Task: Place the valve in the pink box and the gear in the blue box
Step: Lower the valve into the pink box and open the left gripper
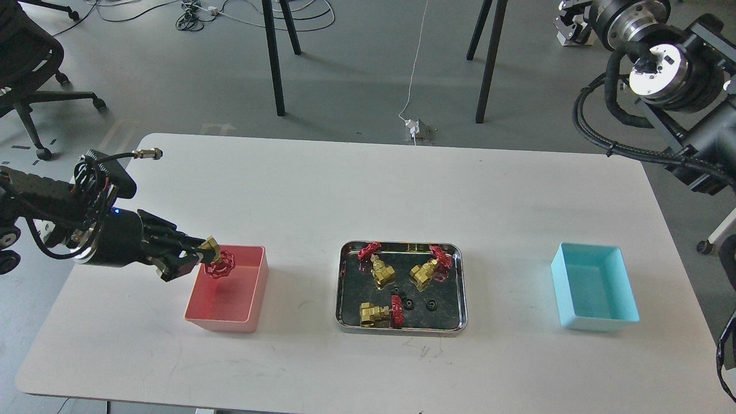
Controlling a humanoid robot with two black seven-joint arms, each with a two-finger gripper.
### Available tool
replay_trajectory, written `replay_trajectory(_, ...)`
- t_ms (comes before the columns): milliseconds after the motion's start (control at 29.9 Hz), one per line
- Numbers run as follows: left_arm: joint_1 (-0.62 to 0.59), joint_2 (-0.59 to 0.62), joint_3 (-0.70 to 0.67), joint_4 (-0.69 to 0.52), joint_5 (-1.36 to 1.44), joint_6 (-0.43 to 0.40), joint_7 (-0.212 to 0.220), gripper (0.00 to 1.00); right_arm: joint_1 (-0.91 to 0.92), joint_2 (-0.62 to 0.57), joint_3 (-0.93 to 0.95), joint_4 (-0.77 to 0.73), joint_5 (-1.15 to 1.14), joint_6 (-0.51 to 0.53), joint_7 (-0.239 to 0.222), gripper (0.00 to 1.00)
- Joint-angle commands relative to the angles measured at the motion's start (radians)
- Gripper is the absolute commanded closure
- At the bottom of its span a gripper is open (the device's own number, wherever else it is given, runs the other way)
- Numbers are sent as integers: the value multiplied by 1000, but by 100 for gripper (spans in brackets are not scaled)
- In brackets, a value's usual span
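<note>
My left gripper (194, 260) is shut on a brass valve (217, 263) with a red handwheel and holds it over the back left part of the pink box (225, 323). Three more valves lie in the steel tray (401, 329): one at back left (377, 270), one at back right (428, 270) and one at the front (378, 313). Small black gears (409, 303) lie next to them in the tray. The blue box (598, 323) stands at the right with nothing showing in it. My right gripper (566, 26) is raised at the top right edge.
The right arm's cables and joints (661, 63) hang over the table's back right corner. Chair and table legs stand on the floor behind the table. The white table (368, 190) is bare behind the tray and between the tray and each box.
</note>
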Motion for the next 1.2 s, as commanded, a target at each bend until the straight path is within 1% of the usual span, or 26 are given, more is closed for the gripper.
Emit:
replay_trajectory(0, 70, -10, -47, 22, 1, 0, 0, 90, -16, 2, 0, 1, 1, 1, 0, 1)
replay_trajectory(100, 120, -31, -65, 83, 1, 0, 0, 89, -30, 0, 2, 4, 1, 1, 0, 1)
replay_trajectory(201, 188, -105, -94, 187, -2, 0, 0, 88, -40, -9, 2, 7, 2, 0, 0, 1)
replay_trajectory(234, 208, -117, -106, 206, -4, 0, 0, 88, -43, -12, 2, 8, 2, 1, 0, 1)
replay_trajectory(368, 252, -125, -145, 226, -2, 0, 0, 88, -43, -15, 2, 7, 2, 1, 0, 1)
replay_trajectory(501, 257, -128, -148, 227, -2, 1, 0, 85, -46, -15, 3, 7, 2, 0, 0, 1)
replay_trajectory(602, 265, -128, -151, 227, -2, 13, 0, 79, -58, -14, 3, 8, 4, 0, 0, 1)
replay_trajectory(635, 268, -128, -151, 227, -4, 18, 0, 75, -59, -14, 3, 8, 4, 0, 0, 1)
replay_trajectory(702, 271, -127, -156, 221, -5, 21, 0, 62, -63, -15, 3, 8, 4, 0, -2, 1)
replay_trajectory(769, 271, -125, -165, 216, -5, 21, 0, 51, -70, -15, 2, 8, 2, 0, -9, 1)
replay_trajectory(903, 271, -120, -182, 212, -13, 18, 0, 41, -72, -15, -1, 5, 2, 4, -9, 1)
replay_trajectory(1003, 271, -108, -220, 204, -24, 14, 0, 33, -75, -15, -4, 7, 1, 36, -9, 1)
replay_trajectory(1036, 271, -107, -243, 204, -37, 12, 0, 31, -79, -15, -10, 7, -5, 56, -11, 1)
replay_trajectory(1103, 271, -94, -303, 190, -105, 10, 0, 31, -92, -18, -35, 8, -34, 108, -15, 1)
replay_trajectory(1170, 269, -55, -384, 140, -219, -3, 0, 31, -72, -20, -124, 13, -143, 217, -38, 1)
